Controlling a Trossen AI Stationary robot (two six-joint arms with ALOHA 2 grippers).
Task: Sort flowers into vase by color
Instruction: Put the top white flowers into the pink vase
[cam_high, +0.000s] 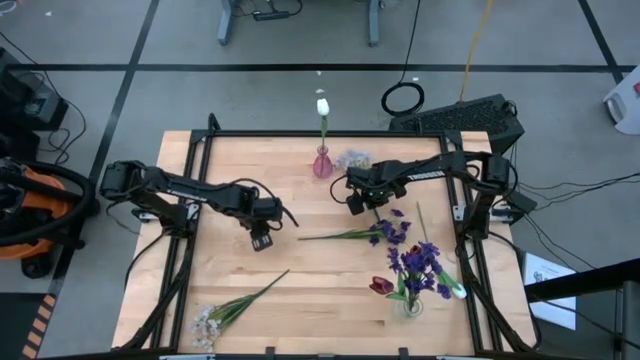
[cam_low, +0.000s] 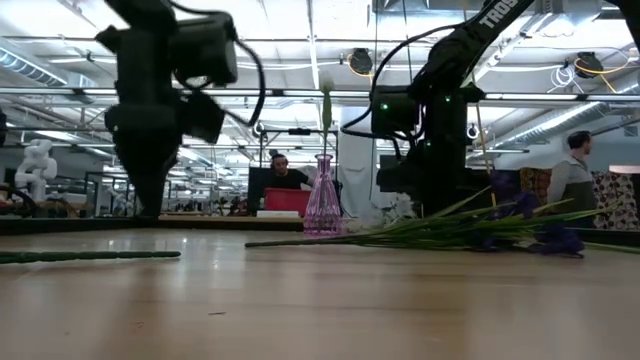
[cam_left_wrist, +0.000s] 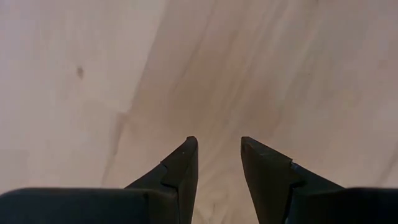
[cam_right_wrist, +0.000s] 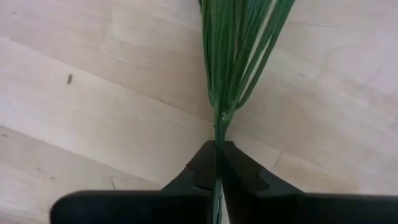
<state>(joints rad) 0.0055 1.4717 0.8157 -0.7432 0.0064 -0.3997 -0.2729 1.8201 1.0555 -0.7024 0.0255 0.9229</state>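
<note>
My right gripper (cam_right_wrist: 217, 144) is shut on a green flower stem with long leaves. It hangs over the middle of the table (cam_high: 356, 205), near the pink vase (cam_high: 322, 163) that holds a white tulip (cam_high: 322, 106). My left gripper (cam_left_wrist: 219, 143) is open above bare wood left of centre (cam_high: 262, 241). A purple flower (cam_high: 375, 233) lies flat mid-table. A clear vase (cam_high: 412, 302) near the right front holds purple blossoms and a dark red tulip (cam_high: 380, 286). One spray of tiny white blossoms (cam_high: 207, 323) lies front left, and another (cam_high: 351, 158) lies beside the pink vase. My right gripper pinches the green stem (cam_right_wrist: 217, 127) between its two fingers, just below where the long leaves (cam_right_wrist: 239, 50) fan out. The fingers come from above, pointing down. The leaves spread past the fingertips low over the wood. The blossom is outside the wrist view.
A white tulip (cam_high: 455, 290) on a long stem lies along the right side of the table. A black frame (cam_high: 200, 150) borders the table. Bare wood lies around my left gripper and along the near edge. People (cam_low: 575, 175) show in the room behind.
</note>
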